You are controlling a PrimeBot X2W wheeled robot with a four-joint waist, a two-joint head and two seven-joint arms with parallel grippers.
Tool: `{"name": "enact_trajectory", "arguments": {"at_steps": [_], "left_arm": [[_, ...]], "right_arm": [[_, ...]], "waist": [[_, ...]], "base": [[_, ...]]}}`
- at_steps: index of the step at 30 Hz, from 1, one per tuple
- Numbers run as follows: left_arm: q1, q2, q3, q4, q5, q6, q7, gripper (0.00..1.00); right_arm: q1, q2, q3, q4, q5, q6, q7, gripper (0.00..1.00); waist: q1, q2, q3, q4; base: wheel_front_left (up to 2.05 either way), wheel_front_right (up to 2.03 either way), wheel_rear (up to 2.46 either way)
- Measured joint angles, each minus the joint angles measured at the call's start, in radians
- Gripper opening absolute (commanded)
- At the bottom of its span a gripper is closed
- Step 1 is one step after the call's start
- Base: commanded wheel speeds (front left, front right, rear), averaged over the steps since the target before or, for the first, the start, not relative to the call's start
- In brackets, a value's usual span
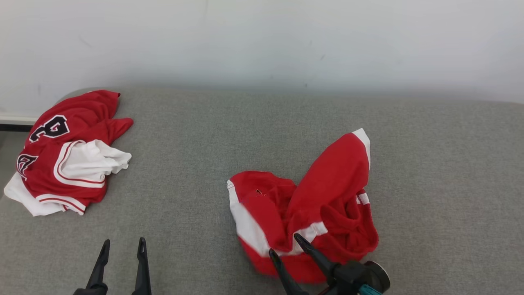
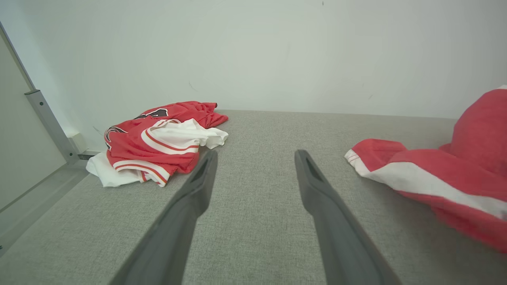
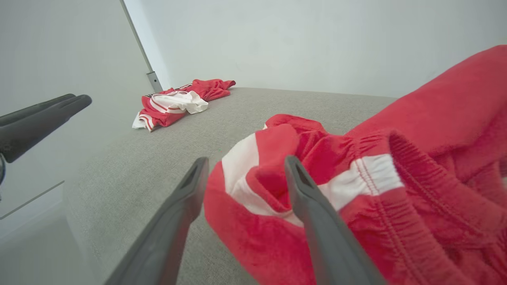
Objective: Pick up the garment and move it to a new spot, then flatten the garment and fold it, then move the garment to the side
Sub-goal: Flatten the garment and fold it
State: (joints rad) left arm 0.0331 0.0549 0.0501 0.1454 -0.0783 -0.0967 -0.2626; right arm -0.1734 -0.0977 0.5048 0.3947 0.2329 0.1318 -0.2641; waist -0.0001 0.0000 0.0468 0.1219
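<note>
Both grippers are spread wide, nothing held: the left gripper (image 1: 125,241) over bare pad (image 1: 184,135), the right gripper (image 1: 284,243) at the near edge of the shorts (image 1: 335,176), heaped mid-pad. If one loose fold is pinched, the heap may be dragged rather than flattened.
</note>
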Motion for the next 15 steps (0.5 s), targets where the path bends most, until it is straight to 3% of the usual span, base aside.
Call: {"name": "enact_trajectory", "arguments": {"at_steps": [8, 15], "left_arm": [[0.013, 0.000, 0.008, -0.013, 0.012, 0.000, 0.000, 1.00], [0.025, -0.001, -0.006, -0.020, 0.018, 0.000, 0.000, 1.00]], "right_arm": [[0.087, -0.049, -0.110, -0.169, -0.033, 0.000, 0.000, 1.00], [0.093, -0.081, -0.151, -0.111, -0.043, 0.000, 0.000, 1.00]], "waist": [[0.0000, 0.0000, -0.032, -0.024], [0.0000, 0.0000, -0.041, -0.006]], "base": [[0.00, 0.00, 0.00], [0.00, 0.00, 0.00]]}}
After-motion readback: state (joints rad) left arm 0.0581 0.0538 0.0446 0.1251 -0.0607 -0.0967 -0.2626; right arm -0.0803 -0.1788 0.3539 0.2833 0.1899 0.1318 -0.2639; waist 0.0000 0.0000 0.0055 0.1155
